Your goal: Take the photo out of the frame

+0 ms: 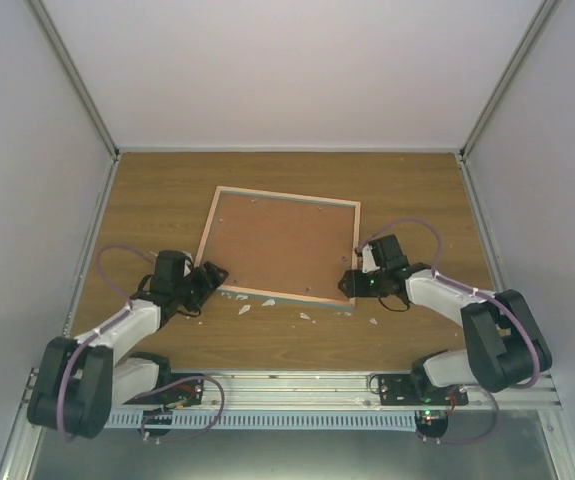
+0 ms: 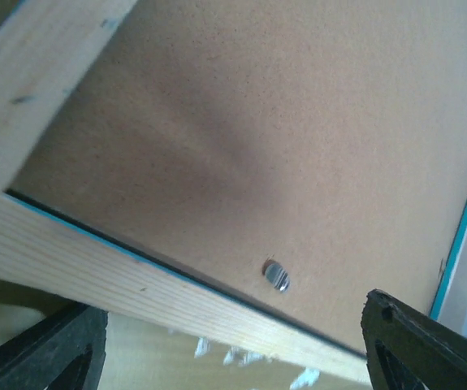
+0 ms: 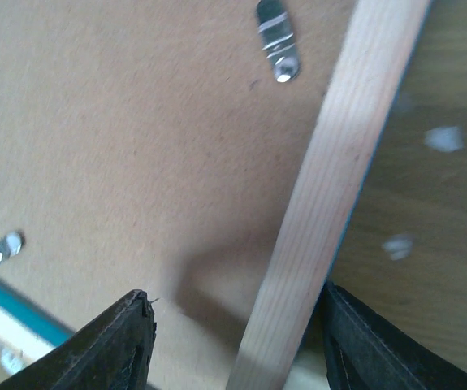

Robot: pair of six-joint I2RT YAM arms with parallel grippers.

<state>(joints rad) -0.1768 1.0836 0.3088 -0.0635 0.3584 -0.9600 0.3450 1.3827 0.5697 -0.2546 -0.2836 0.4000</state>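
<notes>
Frame (image 1: 285, 197) lies back-up mid bench (image 1: 407, 190), fibreboard (image 1: 279, 245) still in it under metal tabs (image 3: 278, 45); photo not visible. L claw (image 1: 211, 277) wide at near-left corner. R claw (image 1: 350, 284) part open, astride near-right rim.

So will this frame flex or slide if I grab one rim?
Probably stiff: the frame has a wood rim all round and a fibreboard back pinned by metal tabs. Likely light, being thin. Flat on the table, it may slide or pivot when pushed at one corner.
</notes>
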